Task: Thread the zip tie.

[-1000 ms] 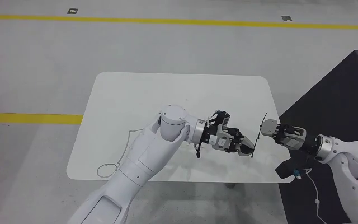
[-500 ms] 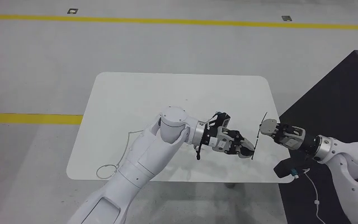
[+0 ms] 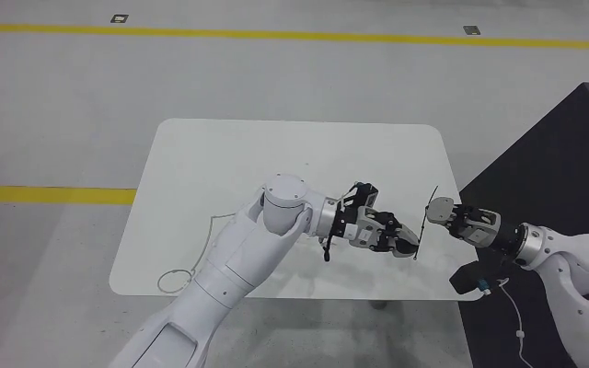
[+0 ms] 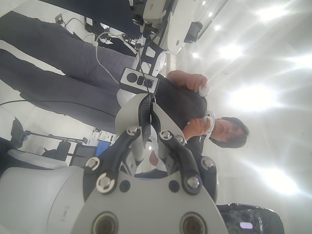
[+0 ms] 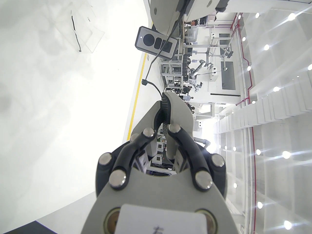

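Two grippers hold the zip tie above the counter, the left gripper with fingers closed on its lower end and the right gripper clamped near its upper end, arms meeting tip to tip; the strap is judged light, springy and slick, best pinched close to the ends.

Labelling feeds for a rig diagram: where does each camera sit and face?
Top: above the arms, looking down at the table; both arms show, holding the zip tie.
Left wrist: behind the left gripper, facing the right arm.
Right wrist: behind the right gripper, facing across the table.
Top and right wrist views share the table.
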Action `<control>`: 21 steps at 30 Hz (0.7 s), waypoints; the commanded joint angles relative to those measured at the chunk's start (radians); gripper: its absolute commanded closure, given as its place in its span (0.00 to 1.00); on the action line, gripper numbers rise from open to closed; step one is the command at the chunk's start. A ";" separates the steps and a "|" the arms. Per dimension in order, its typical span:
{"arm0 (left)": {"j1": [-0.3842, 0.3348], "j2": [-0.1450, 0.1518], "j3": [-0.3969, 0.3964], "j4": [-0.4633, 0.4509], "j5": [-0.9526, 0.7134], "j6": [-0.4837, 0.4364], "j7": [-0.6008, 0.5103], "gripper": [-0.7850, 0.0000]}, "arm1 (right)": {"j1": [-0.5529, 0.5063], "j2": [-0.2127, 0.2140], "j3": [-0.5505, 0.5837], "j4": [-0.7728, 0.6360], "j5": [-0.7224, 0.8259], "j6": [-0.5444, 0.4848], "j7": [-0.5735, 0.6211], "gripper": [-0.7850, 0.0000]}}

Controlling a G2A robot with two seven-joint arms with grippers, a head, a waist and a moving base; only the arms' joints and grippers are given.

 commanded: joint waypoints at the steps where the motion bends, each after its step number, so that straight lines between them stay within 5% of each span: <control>1: -0.001 0.000 0.001 0.000 -0.003 -0.001 0.001 1.00 | 0.000 0.000 0.000 0.000 0.000 0.000 0.000 1.00; 21: -0.063 -0.012 0.038 0.088 -0.036 -0.011 -0.006 1.00 | -0.008 0.000 -0.007 -0.015 0.035 -0.011 0.023 1.00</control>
